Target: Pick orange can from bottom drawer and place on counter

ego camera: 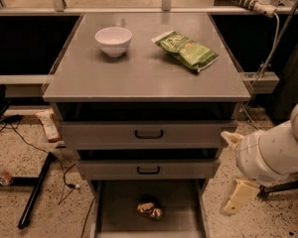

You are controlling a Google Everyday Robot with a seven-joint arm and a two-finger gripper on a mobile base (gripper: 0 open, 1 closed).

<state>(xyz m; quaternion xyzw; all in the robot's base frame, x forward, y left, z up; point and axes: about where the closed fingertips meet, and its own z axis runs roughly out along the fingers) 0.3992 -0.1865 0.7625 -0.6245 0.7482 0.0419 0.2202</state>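
The orange can (150, 209), a small crinkled shiny orange-gold and brown object, lies on the grey floor of the open bottom drawer (120, 217), near its middle. The grey counter (139, 68) tops the cabinet above. My gripper (226, 174) is at the right of the cabinet, level with the lower drawers, on a thick white arm. Its two beige fingers (240, 196) stand wide apart and point left, holding nothing. It is to the right of the can and higher, apart from it.
A white bowl (113, 40) and a green snack bag (186, 48) sit on the counter. Two upper drawers (148, 134) are partly pulled out above the bottom one. Cables and a black stand leg (35, 191) lie on the speckled floor at left.
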